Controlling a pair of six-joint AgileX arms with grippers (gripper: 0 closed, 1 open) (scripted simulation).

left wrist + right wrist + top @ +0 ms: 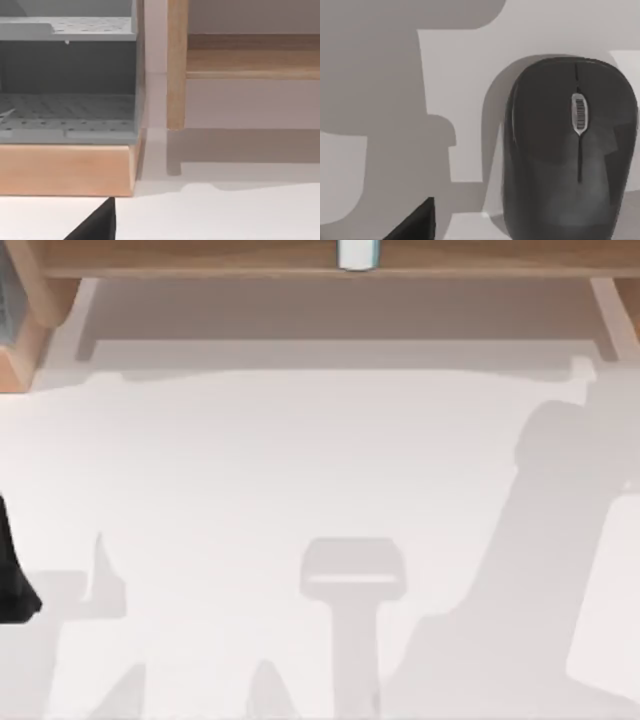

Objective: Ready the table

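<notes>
The white tabletop (300, 470) spreads across nearly the whole top view, plain and matte, crossed by soft grey shadows. In the left wrist view it runs up to the foot of the furniture at its far side, and in the right wrist view it lies under a mouse.

Along the tabletop's far edge in the top view stands a light brown wooden shelf frame (200, 255), its board running from left to right. Its upright post (176, 65) ends above the tabletop in the left wrist view, with a shelf board joining it to one side.

At the top view's far left corner sits a wooden tray (65, 170) holding a grey perforated rack (65, 105), just beside the shelf post.

A dark grey computer mouse (570, 150) with a silver scroll wheel rests on the tabletop in the right wrist view.

A small white and pale blue object (357, 253), perhaps a cup, stands on the shelf board at the top view's upper edge; too little shows to be sure.

A dark part of the left arm (12, 575) sits at the top view's left edge. I cannot tell how the fingers of either gripper stand.
</notes>
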